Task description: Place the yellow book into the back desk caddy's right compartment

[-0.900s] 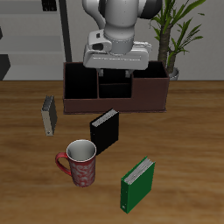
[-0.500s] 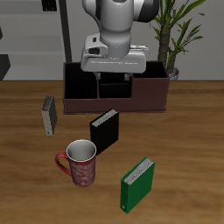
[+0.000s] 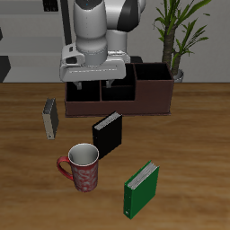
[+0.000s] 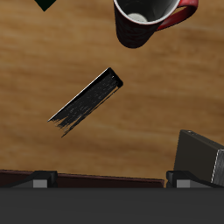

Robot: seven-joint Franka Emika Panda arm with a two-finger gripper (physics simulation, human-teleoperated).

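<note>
The yellow book [image 3: 50,118] stands on edge on the table, apart from the other books; it also shows in the wrist view [image 4: 203,157]. The back desk caddy [image 3: 153,101] is a long reddish-brown box at the table's back. Its end section by the plant [image 3: 154,75] is open-topped and I see nothing in it. My gripper [image 3: 90,90] hangs open and empty over the caddy's opposite end, farther back than the yellow book and above it. In the wrist view my fingertips [image 4: 38,181] stand wide apart with nothing between them.
A black book [image 3: 108,134] stands in front of the caddy and shows in the wrist view [image 4: 87,98]. A red mug [image 3: 81,167] and a green book [image 3: 140,189] are nearer the front edge. A potted plant [image 3: 175,36] stands behind the caddy.
My gripper has moved sideways along the caddy, from over its middle to over the end nearest the yellow book. It has stayed open. Nothing on the table has moved.
</note>
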